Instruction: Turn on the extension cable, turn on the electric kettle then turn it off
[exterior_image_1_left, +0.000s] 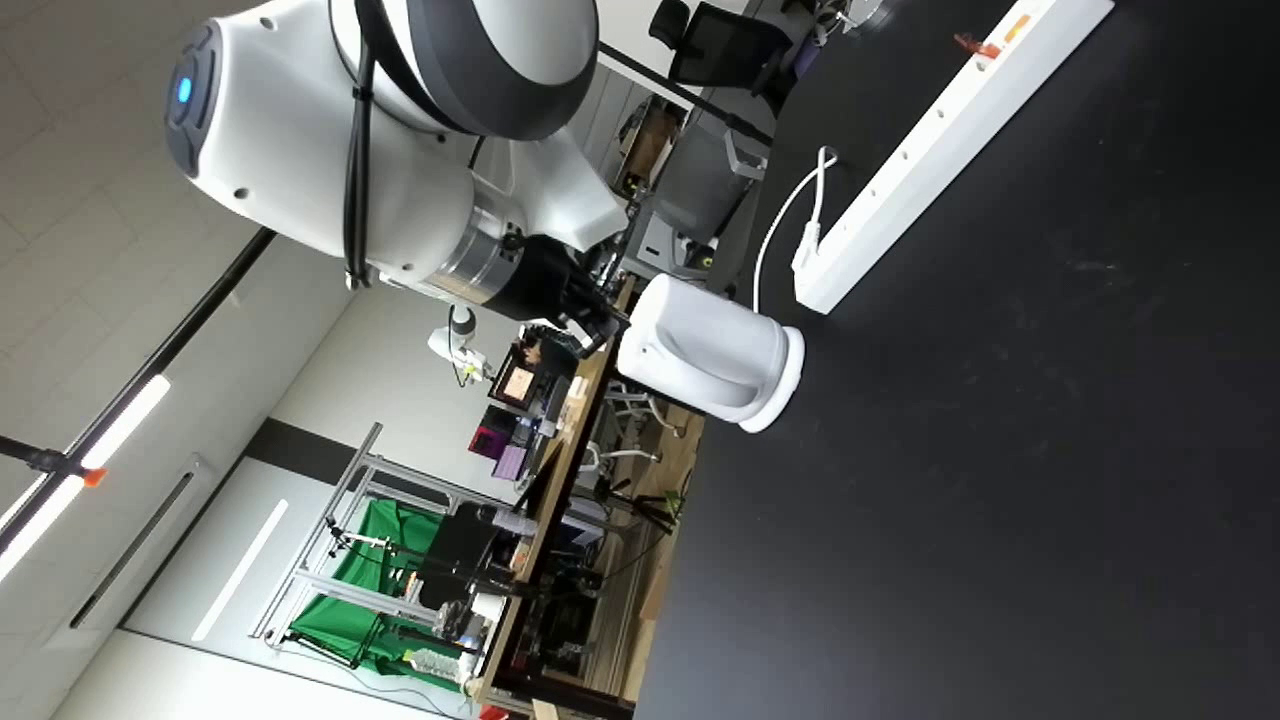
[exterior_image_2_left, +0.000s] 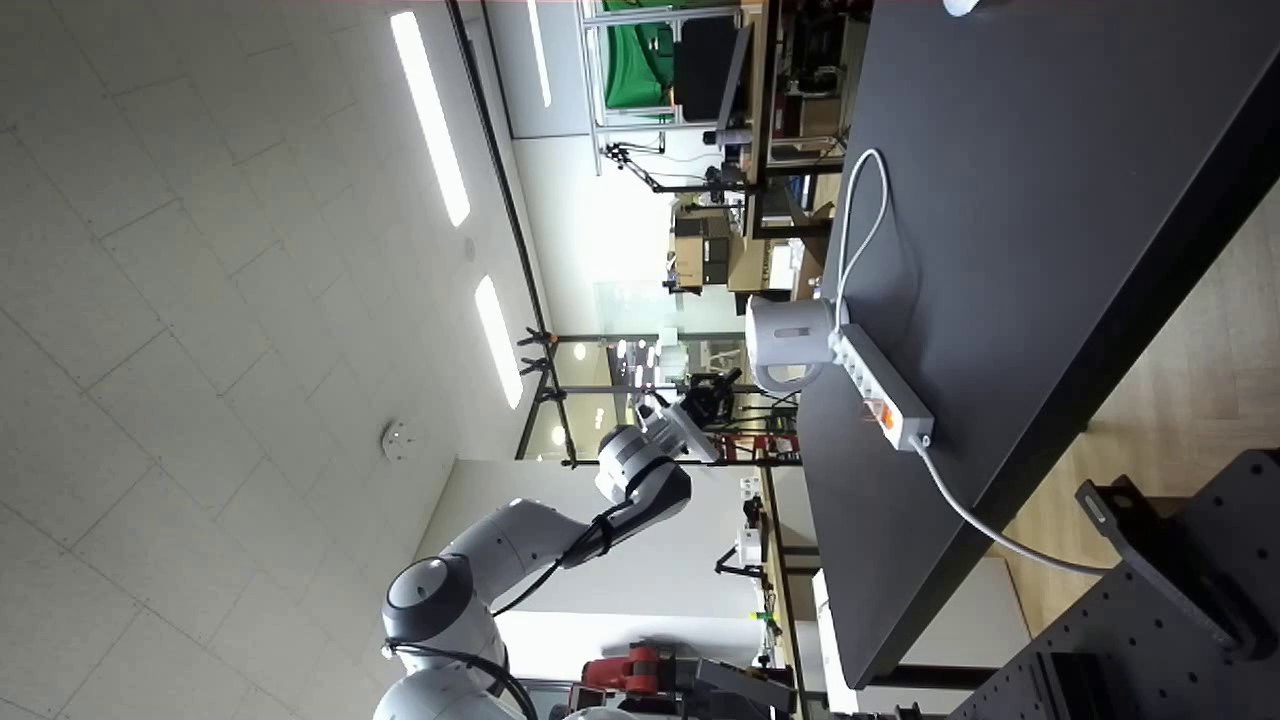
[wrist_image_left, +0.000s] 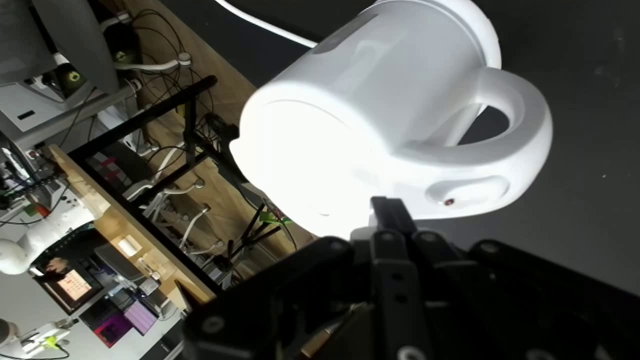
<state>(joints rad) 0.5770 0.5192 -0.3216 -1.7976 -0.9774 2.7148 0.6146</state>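
The white electric kettle (wrist_image_left: 400, 100) stands upright on its base (exterior_image_1_left: 787, 385) on the black table (exterior_image_1_left: 900, 560), just beside one end of the white power strip (exterior_image_1_left: 930, 160); its cord (wrist_image_left: 265, 26) loops round to a plug (exterior_image_1_left: 810, 240) in the strip's near end, presumably so that the strip can feed the kettle. The orange-red switch (exterior_image_2_left: 882, 412) lies toward the strip's opposite end; whether it is lit, I cannot tell. My gripper (wrist_image_left: 392, 206) slants down toward the lid (wrist_image_left: 310, 155), beside the root of the handle (wrist_image_left: 530, 135); contact with either cannot be made out. My jaws are fully together and hold nothing: a blunt tip, I judge, suited to pressing rather than grasping, perhaps on the raised oval (wrist_image_left: 472, 192) atop the handle, which may be the kettle's switch. The kettle is the vessel here. Its lid is closed, so I cannot tell what it contains; the grey side panel (wrist_image_left: 346, 33), possibly a level gauge, shows no readable level.
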